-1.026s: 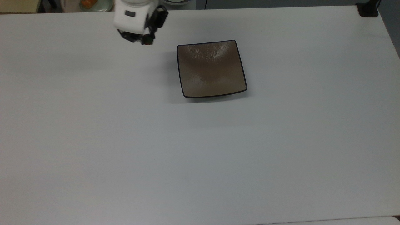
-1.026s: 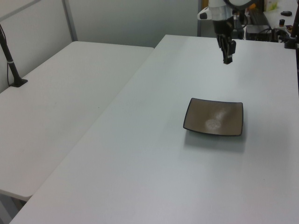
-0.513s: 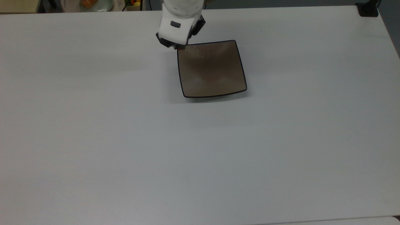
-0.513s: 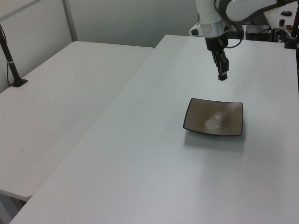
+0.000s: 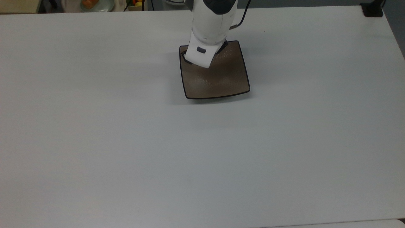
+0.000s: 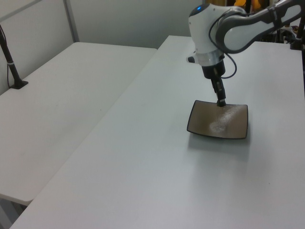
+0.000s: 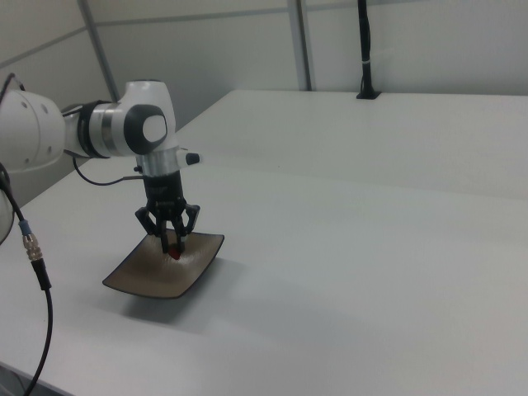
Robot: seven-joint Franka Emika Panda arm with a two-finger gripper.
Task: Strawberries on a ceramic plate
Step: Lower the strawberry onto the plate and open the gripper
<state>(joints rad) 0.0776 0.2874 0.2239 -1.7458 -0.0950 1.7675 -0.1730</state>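
Strawberry (image 7: 174,248) sits pinched between fingers (image 7: 181,229) above the ceramic plate (image 7: 140,278).

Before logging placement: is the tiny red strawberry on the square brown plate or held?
Held: the jaws of the gripper pinch the tiny red strawberry over the square brown plate.

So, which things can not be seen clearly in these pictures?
- Strawberry: in the top view the arm's white housing covers it; in the left view it is too small to tell.
- Ceramic plate: in the top view the arm hides its upper left part.
- Gripper: whether the strawberry touches the plate is unclear.
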